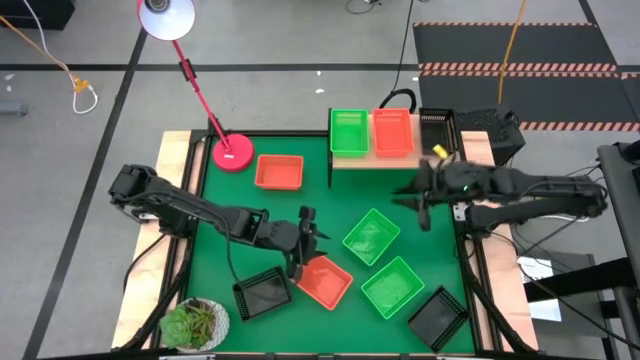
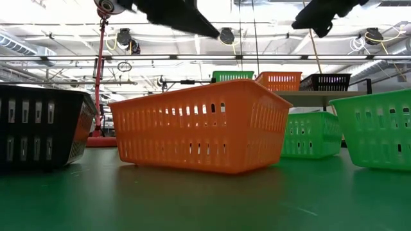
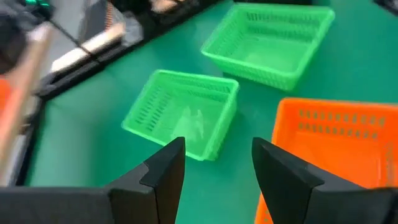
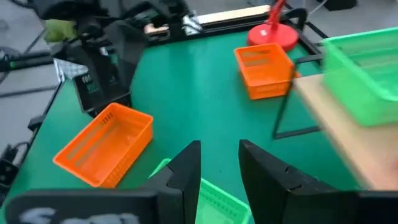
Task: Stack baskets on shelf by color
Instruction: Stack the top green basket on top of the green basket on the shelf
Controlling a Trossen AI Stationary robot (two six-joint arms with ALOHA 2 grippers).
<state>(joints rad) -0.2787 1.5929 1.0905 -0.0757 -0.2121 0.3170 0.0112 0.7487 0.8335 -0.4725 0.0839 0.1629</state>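
nine baskets are in view from above: three green, three orange, three black. the shelf (image 1: 392, 155) stands at the far edge of the green counter (image 1: 330, 215) and carries three of them in a row, one per colour: a green basket (image 1: 348, 131), an orange basket (image 1: 392, 131) beside it, and a black basket (image 1: 437, 130) at the right end. none is stacked on another.

six baskets lie on the counter. a second orange basket (image 1: 279, 172) sits near the red lamp base (image 1: 232, 153), left of the shelf. a third orange basket (image 1: 325, 282) lies toward the near side, with a black basket (image 1: 263, 294) just beside it on the left. two green baskets rest in the middle-right, one (image 1: 371, 236) nearer the shelf and one (image 1: 392, 287) nearer the front edge, close together. the last black basket (image 1: 438, 316) sits at the near right corner. a potted plant (image 1: 194, 323) stands at the near left corner.

the left hand (image 1: 305, 243) hovers well above the near orange basket's edge, fingers (image 3: 165, 174) spread apart and holding nothing. the right hand (image 1: 420, 200) hangs over the counter in front of the shelf, near the middle green basket, fingers (image 4: 186, 171) parted and empty.
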